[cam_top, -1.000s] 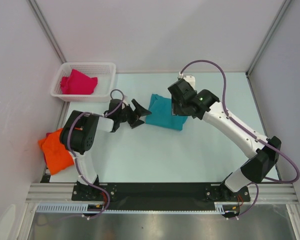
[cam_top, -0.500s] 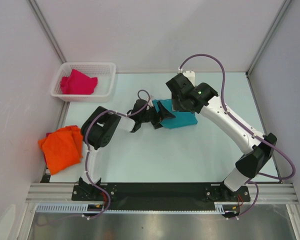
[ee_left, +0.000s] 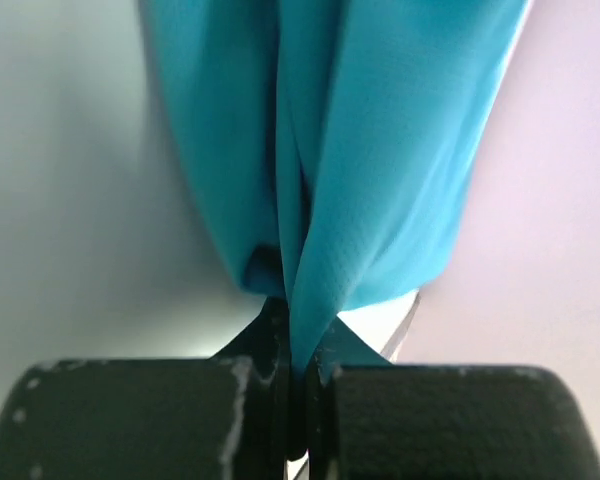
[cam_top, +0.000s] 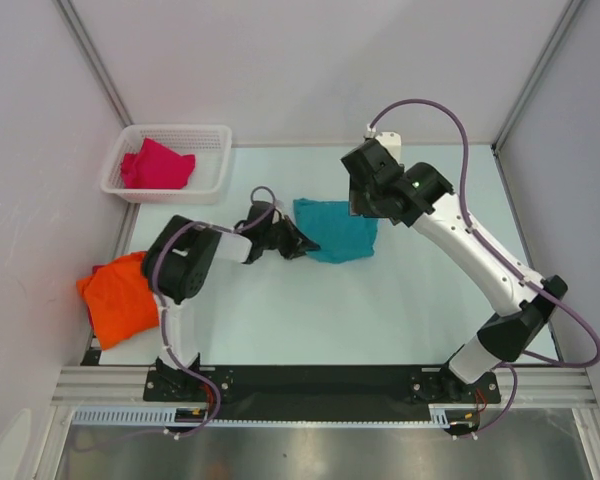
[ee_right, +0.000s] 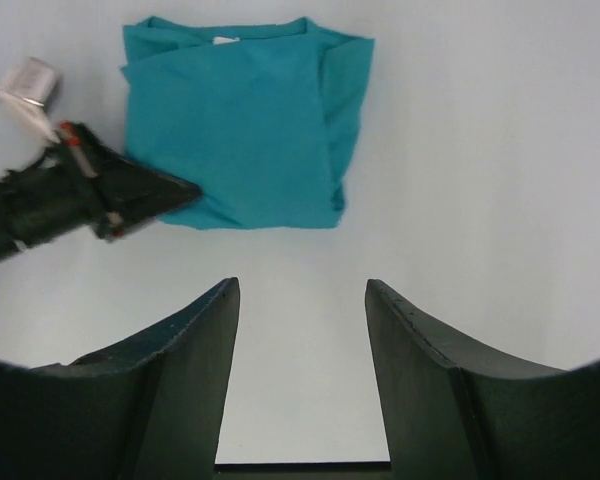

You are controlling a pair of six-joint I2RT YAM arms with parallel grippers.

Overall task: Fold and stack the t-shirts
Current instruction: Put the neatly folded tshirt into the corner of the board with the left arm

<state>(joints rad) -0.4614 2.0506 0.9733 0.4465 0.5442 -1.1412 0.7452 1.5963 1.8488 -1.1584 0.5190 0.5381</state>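
Note:
A folded teal-blue t-shirt [cam_top: 337, 231] [ee_right: 242, 130] lies flat mid-table. My left gripper [cam_top: 300, 244] [ee_left: 298, 352] is shut on the teal-blue t-shirt's left edge, and the cloth [ee_left: 365, 150] bunches out from between its fingers. In the right wrist view the left gripper [ee_right: 152, 196] meets the shirt's near-left corner. My right gripper [cam_top: 364, 204] [ee_right: 300, 300] hovers open above the shirt's right side with nothing between its fingers. A bright orange t-shirt [cam_top: 121, 296] lies crumpled at the table's left edge. In the basket lies a magenta-red t-shirt [cam_top: 158, 165].
The white lattice basket [cam_top: 172, 130] stands at the back left corner. Frame posts and pale walls close in the table on three sides. The black rail [cam_top: 310, 380] with both arm bases runs along the near edge.
My left gripper swung right to the teal shirt, shut on its left edge and drew back a little leftward. The right arm shifted slightly right and stayed open.

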